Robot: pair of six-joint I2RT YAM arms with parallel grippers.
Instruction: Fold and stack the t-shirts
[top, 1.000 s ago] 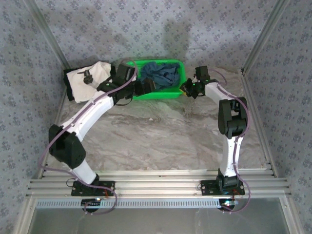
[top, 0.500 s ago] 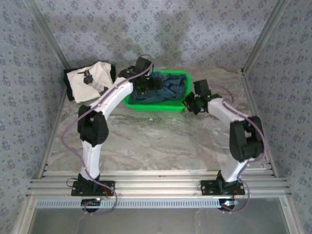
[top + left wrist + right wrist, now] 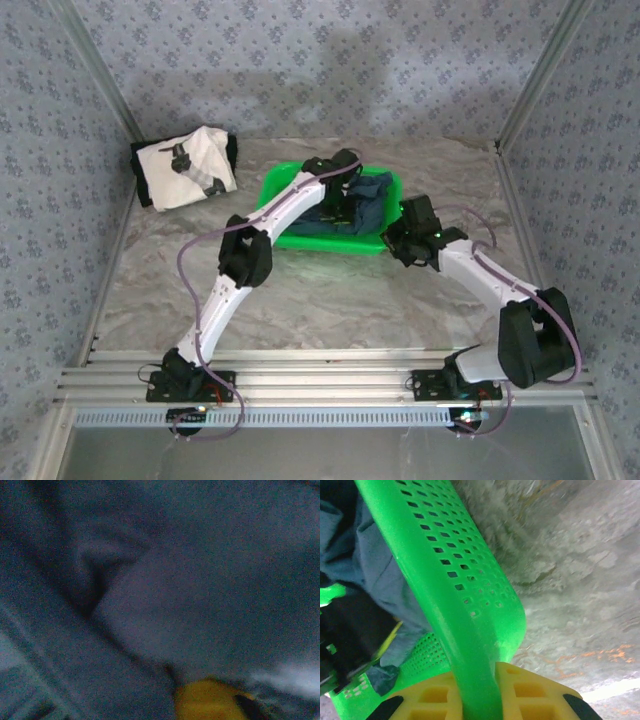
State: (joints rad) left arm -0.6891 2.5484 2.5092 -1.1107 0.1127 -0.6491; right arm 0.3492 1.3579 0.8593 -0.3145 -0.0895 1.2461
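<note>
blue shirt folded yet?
No, unfolded: the blue shirt lies bunched and creased inside the green basket.

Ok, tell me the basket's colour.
The basket is bright green, clearest in the right wrist view.

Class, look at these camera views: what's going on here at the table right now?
The left gripper is down inside the green perforated plastic basket, fingers shut, apparently pinching the dark teal-blue cloth t-shirt lying in it. The right gripper clamps the basket's right-hand wall, one yellow finger on each side. The white printed t-shirt lies as a compact bundle at the far left corner of the marble-patterned table.
</note>
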